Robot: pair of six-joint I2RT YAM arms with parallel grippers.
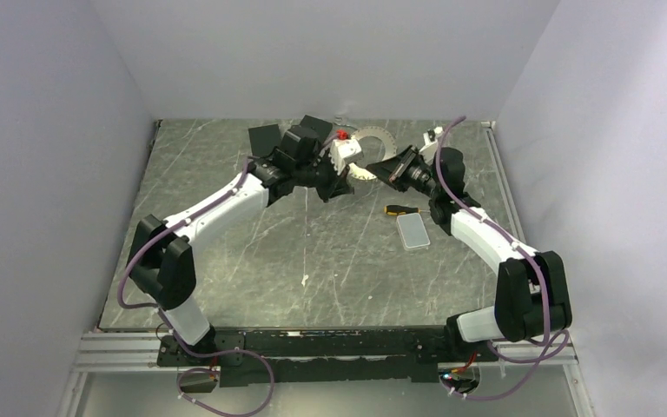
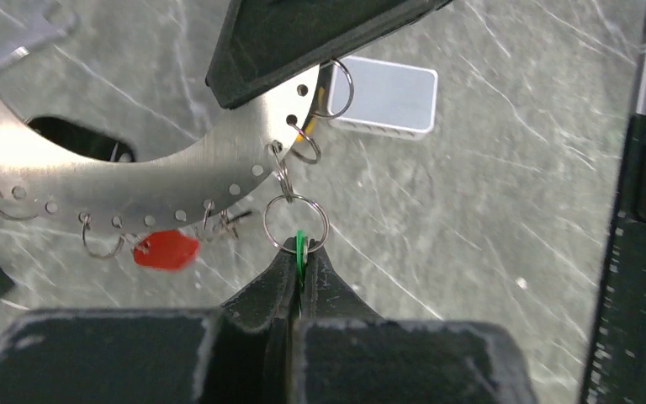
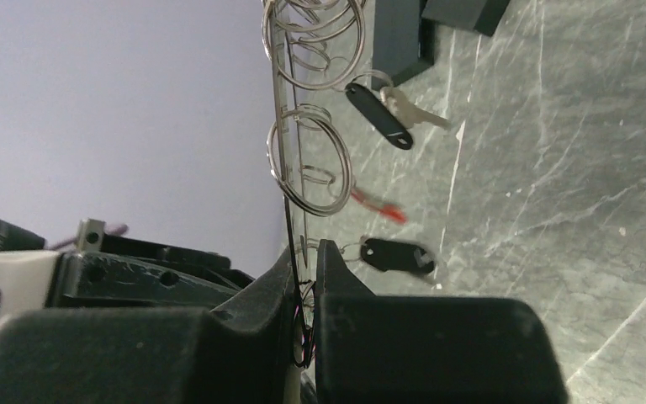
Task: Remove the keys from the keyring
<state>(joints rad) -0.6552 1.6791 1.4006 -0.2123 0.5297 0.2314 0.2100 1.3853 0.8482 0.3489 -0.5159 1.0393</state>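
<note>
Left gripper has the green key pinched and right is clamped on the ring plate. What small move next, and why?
Probably ease the left gripper back from the keyring, working the green key off its small split ring. That loop still hangs from the plate's edge hole, and the right gripper, shut on the keyring's edge, braces it.

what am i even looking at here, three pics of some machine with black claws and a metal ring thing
Two robot arms are bolted to a table edge. The overhead picture shows both; the other two come from cameras on each wrist. The left tool is shut on a green key hanging from a small split ring on the keyring, a flat metal ring with holes along its rim. The right tool clamps that keyring's edge, holding it roughly flat. A red key and black keys still hang from it. On the table lie a screwdriver, a small white box and black boxes.
</note>
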